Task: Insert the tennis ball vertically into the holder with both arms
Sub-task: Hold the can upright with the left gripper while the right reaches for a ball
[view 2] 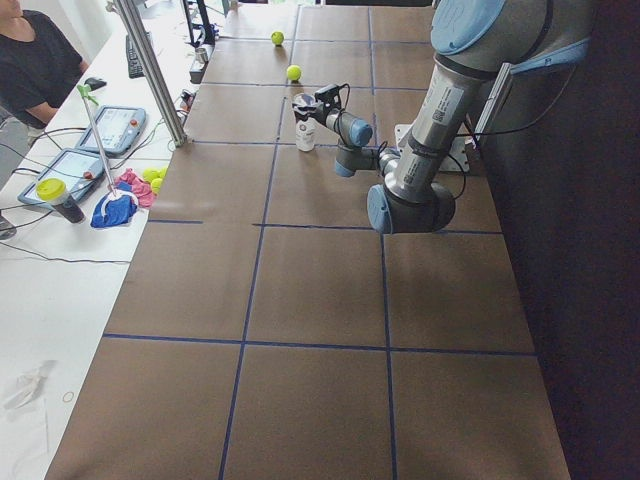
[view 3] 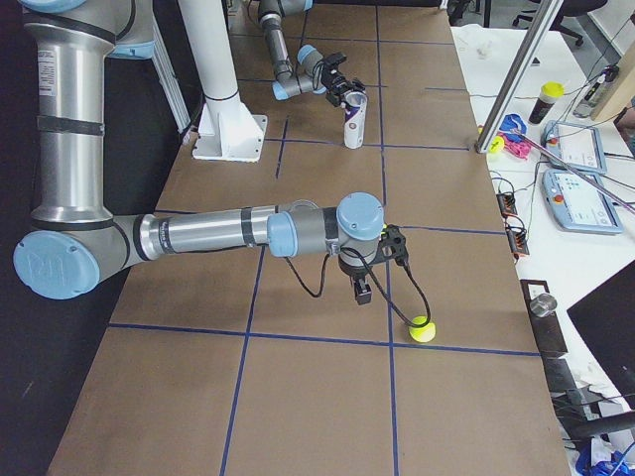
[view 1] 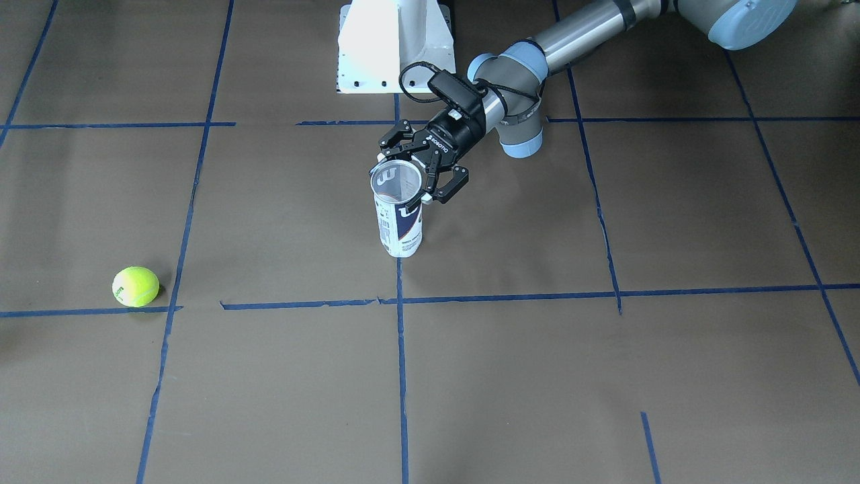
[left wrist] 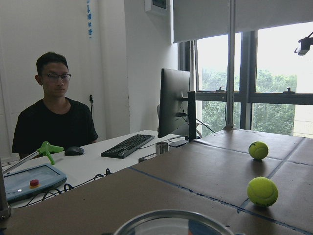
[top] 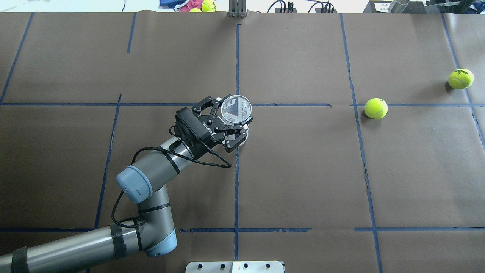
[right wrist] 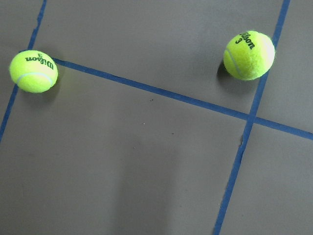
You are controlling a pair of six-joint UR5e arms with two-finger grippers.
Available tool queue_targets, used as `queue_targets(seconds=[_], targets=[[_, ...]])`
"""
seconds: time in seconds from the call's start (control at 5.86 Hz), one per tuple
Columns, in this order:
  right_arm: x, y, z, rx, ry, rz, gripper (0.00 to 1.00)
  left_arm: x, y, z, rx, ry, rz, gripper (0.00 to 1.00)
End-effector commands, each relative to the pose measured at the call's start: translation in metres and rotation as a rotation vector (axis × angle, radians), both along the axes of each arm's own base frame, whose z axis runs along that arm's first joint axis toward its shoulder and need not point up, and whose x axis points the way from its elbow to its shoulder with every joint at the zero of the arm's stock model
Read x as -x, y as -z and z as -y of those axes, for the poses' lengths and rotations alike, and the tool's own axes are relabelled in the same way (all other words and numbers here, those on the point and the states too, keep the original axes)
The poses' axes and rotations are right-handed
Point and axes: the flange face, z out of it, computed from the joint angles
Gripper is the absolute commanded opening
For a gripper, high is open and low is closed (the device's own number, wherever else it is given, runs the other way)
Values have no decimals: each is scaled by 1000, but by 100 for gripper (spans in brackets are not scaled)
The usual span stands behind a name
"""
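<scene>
Currently steadying the tennis-ball can [view 1: 401, 228] w/ the left hand [view 1: 407, 178].

Front cam: pinching the clear wall just under the rim, one finger each side. Standing upright on the surface [view 1: 605, 376] by the centre tape cross, mouth up, white pedestal [view 1: 395, 44] well behind. Shows one tennis ball [view 1: 136, 286] lying well apart toward the robot's right, just beside a blue tape line [view 1: 67, 312].

Overhead: looks straight down the open mouth, apparently empty. Adds a second tennis ball [top: 460, 79] further right, near the picture's right edge, apart from the first. No right arm in shot; wide bare stretch btw can and balls.

Left-side cam: same layout, too small to add detail.

Right-side cam: catches the right arm [view 3: 208, 235] reaching out over the surface, right hand [view 3: 363, 294] pointing down near one ball, not touching. Can't tell whether spread or pressed together.

Left wrist cam: only the can's rim at the bottom, both balls beyond, plus a person [left wrist: 54, 117] at a desk w/ a monitor [left wrist: 173, 103] past the surface's edge.

Right wrist cam: looks down on both balls, no fingers in shot.

Judging by that: can secured, ball pick not yet done. Next calls for lowering the right hand over one ball, spreading wide, closing, lifting, then carrying across to directly above the mouth. Tight fit prob., so needs good centring and a straight-down drop. Should keep clear of the left fingers at the rim. Otherwise lots of room; better to avoid nudging the outer ball, though it sits well in from the edge.
</scene>
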Motion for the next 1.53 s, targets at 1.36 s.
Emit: queue_targets(seconds=[1.36], targets=[[274, 135, 76, 168, -287, -62, 99, -2, -5, -3, 2, -6, 2, 80]])
